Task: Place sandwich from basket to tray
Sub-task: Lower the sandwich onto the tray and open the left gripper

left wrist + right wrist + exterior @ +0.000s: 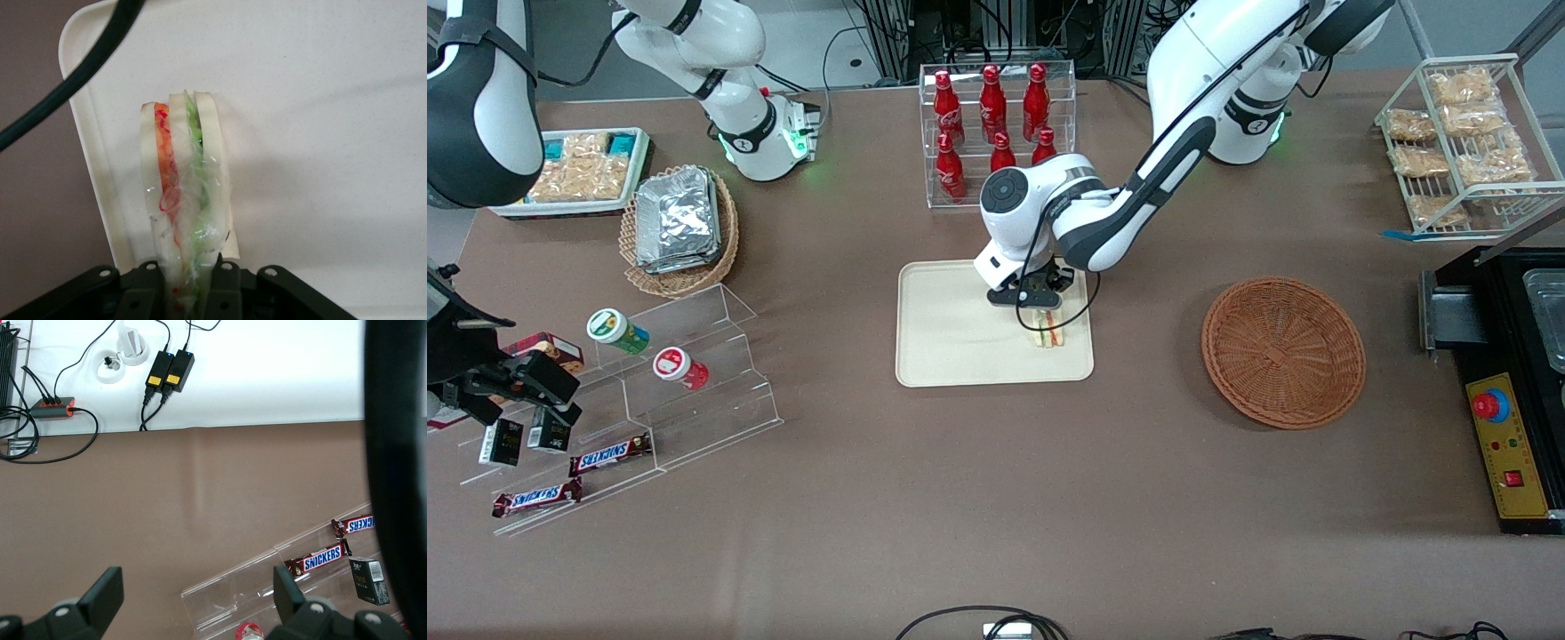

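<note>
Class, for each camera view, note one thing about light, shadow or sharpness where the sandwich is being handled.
Front view: the gripper and arm cast a soft shadow on the tray by the sandwich. Left wrist view: the clear wrap on the sandwich glints, faint shadow bands cross the tray, and the near black cable is blurred.

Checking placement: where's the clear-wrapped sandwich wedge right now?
In the front view, the clear-wrapped sandwich wedge is over the cream rectangular tray, near the edge facing the round reddish-brown wicker basket, pinched in the gripper.
</note>
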### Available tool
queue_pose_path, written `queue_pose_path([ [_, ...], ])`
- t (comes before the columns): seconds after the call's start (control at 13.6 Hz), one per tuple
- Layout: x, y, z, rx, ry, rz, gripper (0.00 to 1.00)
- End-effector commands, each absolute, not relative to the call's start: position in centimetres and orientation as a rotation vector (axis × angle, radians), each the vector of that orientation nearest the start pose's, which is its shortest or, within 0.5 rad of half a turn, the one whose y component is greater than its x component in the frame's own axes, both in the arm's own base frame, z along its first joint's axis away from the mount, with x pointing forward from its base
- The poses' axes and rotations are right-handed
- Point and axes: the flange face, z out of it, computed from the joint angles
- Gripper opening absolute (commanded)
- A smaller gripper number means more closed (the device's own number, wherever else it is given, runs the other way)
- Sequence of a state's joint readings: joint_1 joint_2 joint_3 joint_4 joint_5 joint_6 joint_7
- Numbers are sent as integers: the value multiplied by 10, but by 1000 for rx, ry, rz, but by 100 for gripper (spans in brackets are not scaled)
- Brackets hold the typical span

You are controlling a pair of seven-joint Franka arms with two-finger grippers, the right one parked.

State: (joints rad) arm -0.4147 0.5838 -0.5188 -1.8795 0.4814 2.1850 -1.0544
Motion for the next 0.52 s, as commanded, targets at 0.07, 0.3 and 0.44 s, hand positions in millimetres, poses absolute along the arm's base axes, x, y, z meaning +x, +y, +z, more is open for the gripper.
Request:
queue_pose_path([
  [0.07,389,-485,217,-2947,177,-6,99],
  [0.3,401,-487,232,-2969,63,-29,100],
  [0.44,409,-485,241,-2976,10,-53,100],
])
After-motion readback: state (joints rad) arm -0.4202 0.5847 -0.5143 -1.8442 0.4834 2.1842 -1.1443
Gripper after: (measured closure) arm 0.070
